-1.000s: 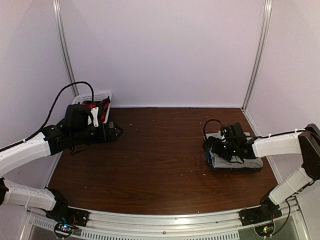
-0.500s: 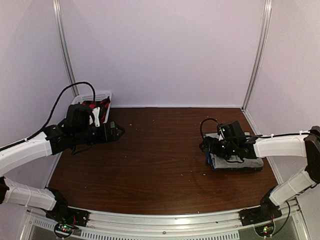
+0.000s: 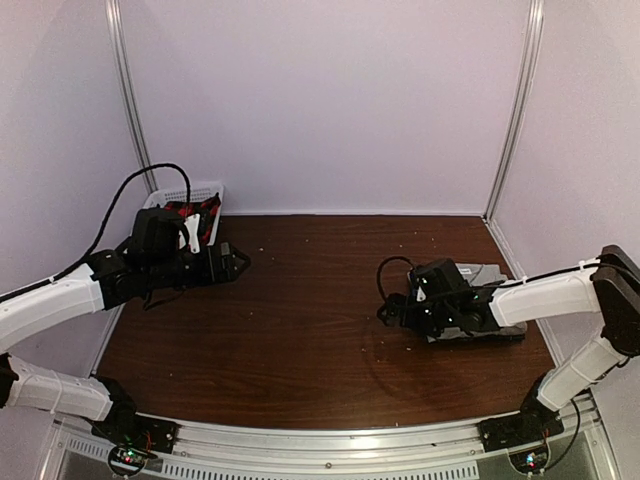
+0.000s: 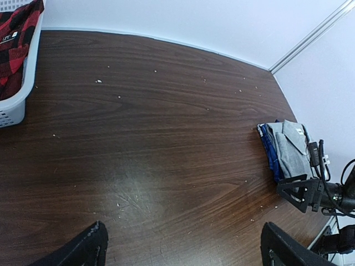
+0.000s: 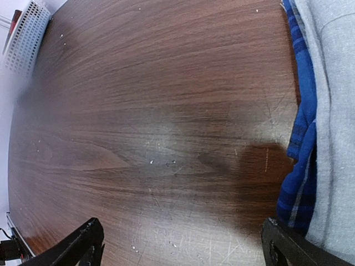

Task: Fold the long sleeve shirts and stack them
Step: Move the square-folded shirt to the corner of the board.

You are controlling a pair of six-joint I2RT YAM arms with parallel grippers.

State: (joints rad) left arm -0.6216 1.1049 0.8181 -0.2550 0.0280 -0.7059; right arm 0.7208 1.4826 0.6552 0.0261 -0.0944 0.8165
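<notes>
The long sleeve shirts lie folded in one stack at the right of the table, the light grey shirt [image 3: 494,272] [image 4: 291,151] [image 5: 333,105] on top of the blue plaid shirt [image 4: 268,148] [image 5: 299,138]. My right gripper [image 3: 392,308] [image 5: 180,246] hangs open just left of the stack over bare wood, holding nothing. In the left wrist view my right gripper [image 4: 302,194] shows beside the near end of the stack. My left gripper [image 3: 236,262] [image 4: 183,249] is open and empty, high over the left of the table.
A white basket [image 3: 200,190] [image 4: 22,94] [image 5: 25,39] stands in the far left corner with a red and black plaid cloth [image 3: 197,216] [image 4: 16,33] in it. White walls close in the dark wooden table [image 3: 320,300]. Small crumbs dot the wood.
My right gripper has drawn left, off the top of the shirt stack, and now stands over the table beside it. The left arm has barely moved.
</notes>
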